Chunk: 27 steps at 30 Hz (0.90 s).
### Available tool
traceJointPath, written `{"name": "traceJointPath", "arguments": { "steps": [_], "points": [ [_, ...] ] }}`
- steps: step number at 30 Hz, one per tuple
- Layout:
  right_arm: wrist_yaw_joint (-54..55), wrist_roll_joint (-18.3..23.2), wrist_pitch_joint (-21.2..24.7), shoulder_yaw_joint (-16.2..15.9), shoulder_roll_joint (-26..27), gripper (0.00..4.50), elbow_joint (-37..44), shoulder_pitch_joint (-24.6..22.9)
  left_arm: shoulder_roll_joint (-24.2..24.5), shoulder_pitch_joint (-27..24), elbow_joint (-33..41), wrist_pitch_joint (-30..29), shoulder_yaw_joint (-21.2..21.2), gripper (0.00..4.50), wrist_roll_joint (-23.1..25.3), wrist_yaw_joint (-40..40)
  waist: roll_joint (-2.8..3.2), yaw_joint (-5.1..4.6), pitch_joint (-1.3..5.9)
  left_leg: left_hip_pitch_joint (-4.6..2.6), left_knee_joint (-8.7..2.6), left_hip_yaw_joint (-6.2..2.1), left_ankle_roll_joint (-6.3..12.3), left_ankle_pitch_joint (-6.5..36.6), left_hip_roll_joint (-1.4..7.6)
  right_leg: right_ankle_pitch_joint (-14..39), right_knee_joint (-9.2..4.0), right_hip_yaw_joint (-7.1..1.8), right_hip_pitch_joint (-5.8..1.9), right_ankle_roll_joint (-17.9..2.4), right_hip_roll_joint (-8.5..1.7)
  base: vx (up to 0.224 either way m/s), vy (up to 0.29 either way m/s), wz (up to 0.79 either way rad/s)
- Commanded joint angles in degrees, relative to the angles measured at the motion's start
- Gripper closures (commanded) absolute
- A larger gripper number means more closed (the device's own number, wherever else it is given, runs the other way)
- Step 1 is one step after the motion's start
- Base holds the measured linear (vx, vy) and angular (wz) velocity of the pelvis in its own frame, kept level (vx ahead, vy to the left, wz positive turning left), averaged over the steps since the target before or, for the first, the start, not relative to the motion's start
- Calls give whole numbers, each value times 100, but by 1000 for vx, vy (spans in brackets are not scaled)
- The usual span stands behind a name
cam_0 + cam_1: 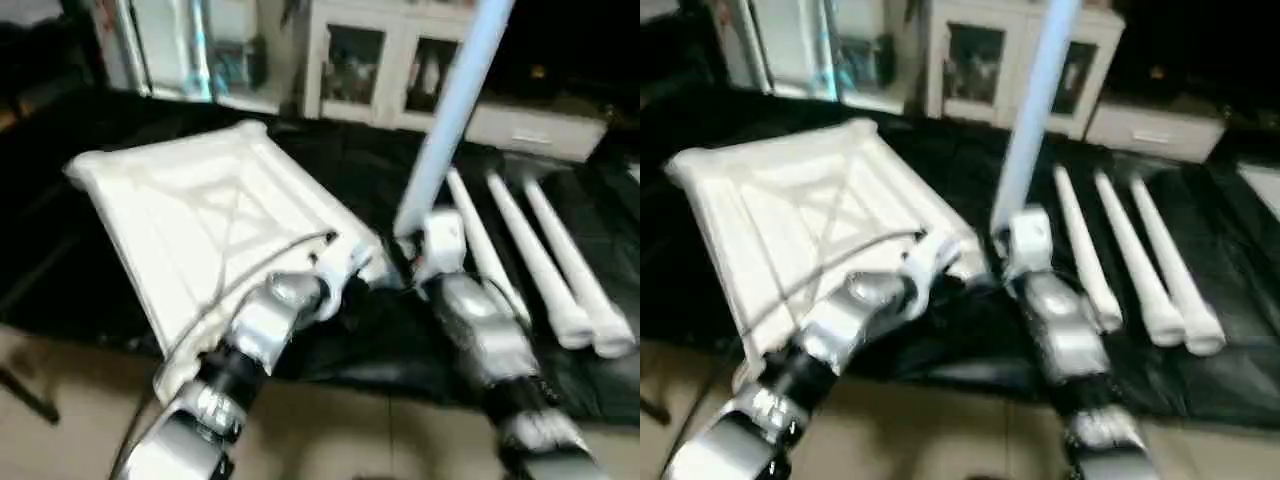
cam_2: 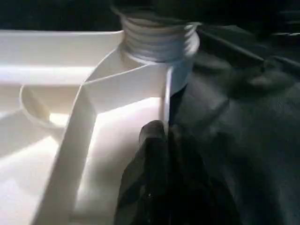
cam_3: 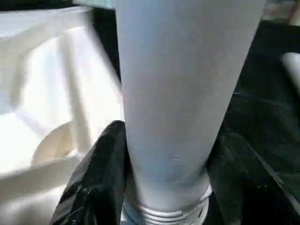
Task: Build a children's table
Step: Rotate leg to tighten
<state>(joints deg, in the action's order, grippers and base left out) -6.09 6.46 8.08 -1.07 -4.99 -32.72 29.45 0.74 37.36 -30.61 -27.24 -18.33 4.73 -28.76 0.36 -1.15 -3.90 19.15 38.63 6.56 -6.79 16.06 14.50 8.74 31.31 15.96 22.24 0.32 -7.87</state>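
Note:
The white tabletop (image 1: 200, 210) lies upside down on black cloth, its X-ribbed underside up. My left gripper (image 1: 340, 268) is shut on the tabletop's side wall (image 2: 140, 89) near its right front corner. At that corner one white leg (image 1: 450, 110) stands nearly upright, and its ribbed end (image 2: 159, 40) sits at the corner socket. My right gripper (image 1: 425, 245) is shut on this leg just above the ribs, with one black finger (image 3: 101, 168) on each side. Three more legs (image 1: 535, 265) lie side by side to the right.
Black cloth (image 1: 400, 340) covers the low work surface, and its front edge meets the tiled floor (image 1: 380, 440). A white cabinet with glass doors (image 1: 380, 60) stands behind. A thin cable (image 1: 230, 285) runs along my left forearm over the tabletop.

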Motion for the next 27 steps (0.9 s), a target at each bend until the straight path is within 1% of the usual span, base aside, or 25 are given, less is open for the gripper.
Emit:
{"name": "traceJointPath", "arguments": {
  "steps": [1, 2, 3, 4, 5, 6, 7, 8, 9, 10, 11, 12, 13, 14, 15, 16, 17, 18, 19, 21, 22, 24, 25, 26, 27],
  "points": [
    [254, -140, 266, 73, -51, 247, -493, -333, -68, 376, 237, 457, 190, 450, 53, 297, 127, -18, 376, 170, -1002, -145, 282, 2994, 163, 751, 378, -751, -536, -145, -103, 112, 82, -23],
    [262, -140, 250, 64, -27, 247, -539, -290, -54, 384, 233, 446, 142, 450, 80, 253, -253, -105, 361, -92, -796, -6, 223, 2874, -226, 1755, -40, -828, -262, -251, -99, 112, 82, -23],
    [246, -169, 213, 28, -25, 249, -564, -258, -22, 374, 234, 476, 72, 450, 115, 194, -324, 70, 371, -17, -594, 115, 76, 1933, -432, 3782, -315, -849, -189, 25, -240, 0, 0, 0],
    [196, -167, 183, 11, -21, 249, -566, -244, 5, 355, 246, 491, 24, 450, 128, 137, -373, 80, 403, 99, -580, 102, 103, 1486, -428, 4084, -326, -879, -227, 147, -279, 0, 0, 0],
    [162, -160, 164, 1, -19, 249, -563, -239, 20, 344, 250, 503, -4, 450, 133, 107, -360, 138, 522, 263, -636, 61, 146, 599, -389, 3508, -223, -937, -345, 156, -274, 0, 0, 0],
    [153, -156, 130, 15, -3, 249, -547, -234, 22, 344, 197, 553, -15, 450, 153, 116, -339, 164, 556, 269, -652, 65, 179, 157, -358, 2851, -146, -966, -317, 15, -237, 0, 0, 0],
    [172, -169, 92, 35, 17, 249, -561, -220, 18, 350, 138, 606, -16, 450, 164, 135, -309, 169, 541, 256, -655, 95, 318, -451, -322, 1593, -21, -996, -229, -437, -131, 0, 0, 0],
    [170, -181, 41, 52, 8, 249, -543, -217, 29, 337, 110, 632, -23, 450, 160, 111, -291, 148, 533, 271, -653, 123, 403, -565, -308, 967, 52, -1036, -217, -811, -56, 0, 0, 0],
    [0, -123, -60, 69, -23, 249, -454, -241, 61, 311, 81, 685, -37, 450, 162, 75, -294, 157, 556, 251, -632, 147, 528, -690, -315, 543, 87, -1063, -216, -1106, -22, 0, 0, 0],
    [-246, -3, -103, 90, -43, 249, -325, -286, 94, 289, 73, 711, -49, 450, 163, 34, -303, 161, 566, 268, -625, 148, 600, -726, -314, 385, 119, -1070, -239, -1209, -17, 0, 0, 0],
    [-299, 36, -104, 103, -47, 249, -266, -305, 104, 283, 74, 710, -49, 450, 161, 22, -297, 195, 539, 258, -639, 176, 737, -680, -306, 345, 95, -1077, -223, -1329, -7, 0, 0, 0],
    [-479, 151, -96, 123, -58, 249, -116, -357, 130, 268, 77, 723, -56, 450, 162, -15, -302, 203, 524, 247, -649, 185, 780, -585, -296, 423, 87, -1081, -211, -1369, -7, 0, 0, 0],
    [-751, 287, -86, 114, -85, 249, 72, -422, 175, 245, 86, 755, -76, 450, 163, -69, -305, 220, 504, 225, -674, 202, 837, -239, -279, 768, 43, -1096, -213, -1390, -13, 0, 0, 0],
    [-819, 303, -94, 96, -109, 249, 159, -454, 198, 230, 96, 759, -86, 450, 160, -101, -303, 224, 489, 221, -686, 206, 828, -124, -271, 891, 25, -1106, -205, -1368, -9, 0, 0, 0],
    [-852, 307, -101, 83, -125, 195, 215, -474, 214, 220, 104, 759, -91, 450, 157, -122, -311, 229, 480, 207, -700, 216, 768, 42, -264, 1084, 2, -1126, -189, -1330, 0, 0, 0, 0],
    [-1038, 388, -59, 53, -205, 182, 518, -586, 288, 170, 157, 790, -112, 450, 158, -240, -299, 234, 472, 200, -716, 220, 699, 174, -260, 1219, -16, -1140, -181, -1301, 8, 0, 0, 0],
    [-1038, 388, -59, 53, -205, 183, 518, -586, 288, 170, 157, 790, -112, 450, 158, -240, -304, 237, 466, 199, -721, 223, 677, 239, -260, 1269, -28, -1146, -182, -1272, 15, 0, 0, 0],
    [-1341, 546, 14, 39, -304, 177, 848, -700, 378, 131, 193, 825, -150, 450, 167, -369, -303, 243, 467, 206, -731, 221, 649, 335, -257, 1310, -33, -1155, -191, -1239, 10, 0, 0, 0],
    [-1341, 546, 14, 39, -304, 177, 848, -700, 378, 131, 193, 825, -150, 450, 167, -369, -304, 239, 462, 220, -739, 213, 636, 362, -258, 1338, -36, -1158, -198, -1204, 11, 0, 0, 0],
    [-1638, 623, 79, -4, -481, 139, 1210, -836, 474, 88, 226, 861, -197, 450, 161, -517, -302, 228, 461, 229, -749, 205, 563, 441, -254, 1463, -46, -1158, -195, -1140, 7, 0, 0, 0],
    [-1865, 670, 120, -26, -660, 139, 1466, -941, 543, 50, 248, 890, -223, 450, 147, -630, -308, 220, 467, 230, -751, 208, 545, 453, -254, 1498, -56, -1161, -198, -1125, 7, 0, 0, 0],
    [-2272, 784, 210, -49, -959, 127, 1856, -1106, 659, -13, 284, 972, -281, 450, 129, -837, -303, 270, 468, 197, -742, 216, 555, 440, -240, 1461, -64, -1171, -191, -1096, 11, 0, 0, 0],
    [-2472, 866, 282, -55, -1099, 102, 2008, -1173, 715, -42, 303, 1017, -321, 450, 132, -935, -293, 288, 472, 216, -750, 215, 595, 307, -231, 1320, -38, -1194, -196, -1136, 8, 0, 0, 0],
    [-2649, 936, 329, -52, -1219, 97, 2137, -1235, 764, -66, 317, 1060, -356, 450, 146, -1017, -293, 288, 472, 216, -750, 215, 595, 307, -231, 1320, -38, -1194, -196, -1136, 8, 0, 0, 0],
    [-3047, 1085, 425, -56, -1485, 97, 2379, -1354, 870, -114, 348, 1173, -436, 450, 153, -1240, -298, 324, 490, 202, -735, 215, 644, 211, -227, 1150, -16, -1204, -199, -1177, 19, 0, 0, 0]
  ]
}}
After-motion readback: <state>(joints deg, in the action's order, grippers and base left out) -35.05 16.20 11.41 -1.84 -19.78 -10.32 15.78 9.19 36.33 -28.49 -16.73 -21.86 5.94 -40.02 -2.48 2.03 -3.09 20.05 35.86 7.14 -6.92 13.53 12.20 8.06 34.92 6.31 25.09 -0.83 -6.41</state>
